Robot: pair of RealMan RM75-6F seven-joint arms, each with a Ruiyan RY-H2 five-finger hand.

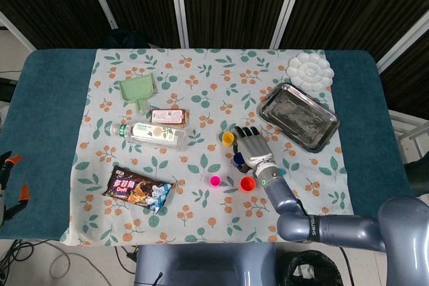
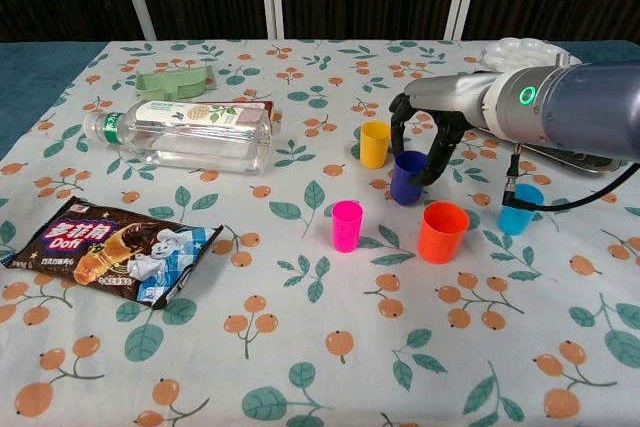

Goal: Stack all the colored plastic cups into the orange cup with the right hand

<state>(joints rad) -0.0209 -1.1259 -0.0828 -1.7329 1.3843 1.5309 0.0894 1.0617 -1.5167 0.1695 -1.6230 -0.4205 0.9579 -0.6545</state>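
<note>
Snack packet [image 2: 110, 250] sits closest to the chest cam, lower left, brown wrapper with ice-cream print, flat on the floral tablecloth [image 2: 320, 367]. Behind it a clear water bottle [image 2: 185, 135] lies on its side, with a green scoop [image 2: 175, 80] beyond.

Hard to see:
- blue cup [image 2: 520, 208] is partly hidden in head view by the right hand/forearm, a bit shows beside the wrist; chest cam shows it, upright, right of the orange cup.
- purple cup [image 2: 408, 177] is mostly covered in head view, just a sliver by the fingers.
- steel tray [image 1: 298, 116] and white palette [image 1: 310, 71] are largely blocked by the arm in chest view.
- left hand: no arm visible; only orange-tipped clamp-like bits at head view's left edge, can't identify them.

Right hand [image 2: 428, 132]: forearm comes in from the right, palm down, fingers curled downward like a claw over the purple cup. Fingers close around the cup's body, one low on its right side; the cup looks held. Cup stands on the cloth.

Orange cup [image 2: 443, 231] is upright, mouth open, nothing inside, front-right of the purple cup. Pink cup [image 2: 347, 225] stands left of it, yellow cup [image 2: 374, 144] further back. All cups are separate, none nested.
</note>
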